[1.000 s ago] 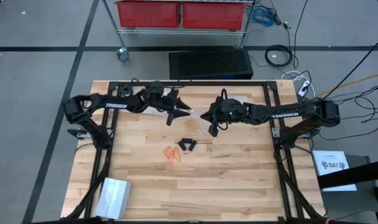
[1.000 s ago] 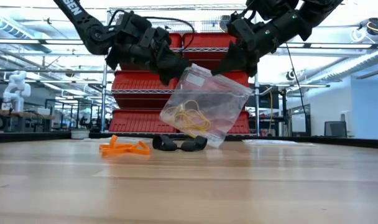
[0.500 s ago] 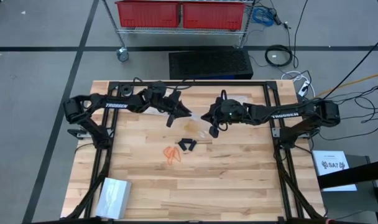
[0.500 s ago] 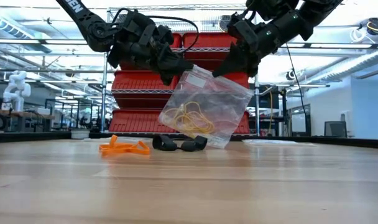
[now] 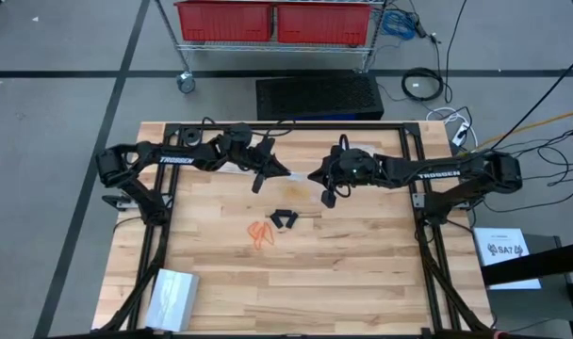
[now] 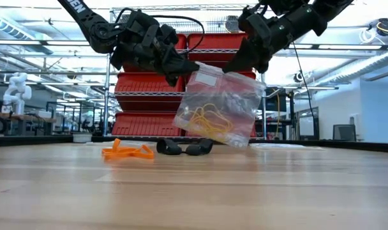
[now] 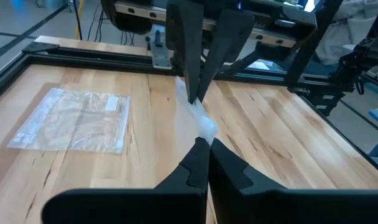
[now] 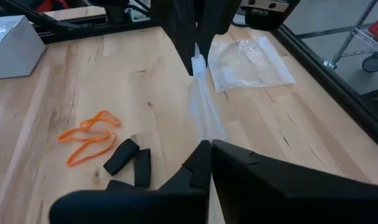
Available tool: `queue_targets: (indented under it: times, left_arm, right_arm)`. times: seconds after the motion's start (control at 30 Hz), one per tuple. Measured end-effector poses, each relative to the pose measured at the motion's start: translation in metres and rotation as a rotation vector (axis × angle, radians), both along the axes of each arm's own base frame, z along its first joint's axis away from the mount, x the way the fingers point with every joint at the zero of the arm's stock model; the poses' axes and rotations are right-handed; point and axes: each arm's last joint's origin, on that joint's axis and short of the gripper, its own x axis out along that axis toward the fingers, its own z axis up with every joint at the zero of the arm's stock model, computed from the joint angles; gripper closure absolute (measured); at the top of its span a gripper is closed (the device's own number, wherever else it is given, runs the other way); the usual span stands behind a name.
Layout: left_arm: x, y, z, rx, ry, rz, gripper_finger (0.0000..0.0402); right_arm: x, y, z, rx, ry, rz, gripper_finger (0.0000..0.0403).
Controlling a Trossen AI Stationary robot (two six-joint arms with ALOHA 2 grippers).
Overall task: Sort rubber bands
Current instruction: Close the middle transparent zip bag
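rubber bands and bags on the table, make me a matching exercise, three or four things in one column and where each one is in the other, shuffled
Things:
1. orange rubber bands
2. black rubber bands
3. yellowish rubber bands
4. left tool

Places:
A. inside the clear bag held up off the table
B. pinching one top corner of the clear bag
C. lying on the table, beside the orange ones
D. lying on the table, outermost of the two piles

Pairs: 1-D, 2-C, 3-A, 4-B

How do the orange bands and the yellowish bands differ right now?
The orange rubber bands lie loose on the bare table; the yellowish rubber bands sit inside a clear bag.
The orange ones rest on wood; the yellowish ones hang in the air, the bag pinched by the left gripper and right gripper.
Both are thin loops.
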Motion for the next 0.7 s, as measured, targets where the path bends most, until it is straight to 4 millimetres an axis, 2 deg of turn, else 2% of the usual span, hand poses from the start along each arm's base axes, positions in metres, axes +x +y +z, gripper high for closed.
queue_targets:
  times: [0.17,0.33,0.5,0.7]
  left_arm:
    - [0.0,0.0,0.0,-0.002,0.004,0.0,0.0398]
    - [0.001,-0.002,-0.001,-0.003,0.007,-0.006,0.0399]
    - [0.001,-0.002,-0.001,0.0,0.005,-0.001,0.04]
    - [0.001,-0.002,0.0,0.001,0.003,-0.001,0.0401]
  right_arm:
    - [0.0,0.0,0.001,0.026,-0.019,-0.016,0.039]
    - [0.005,-0.001,0.009,0.033,-0.122,-0.022,0.0338]
    - [0.014,-0.002,0.008,0.017,-0.184,0.012,0.0289]
    - [0.028,-0.002,-0.003,-0.019,-0.206,0.078,0.0285]
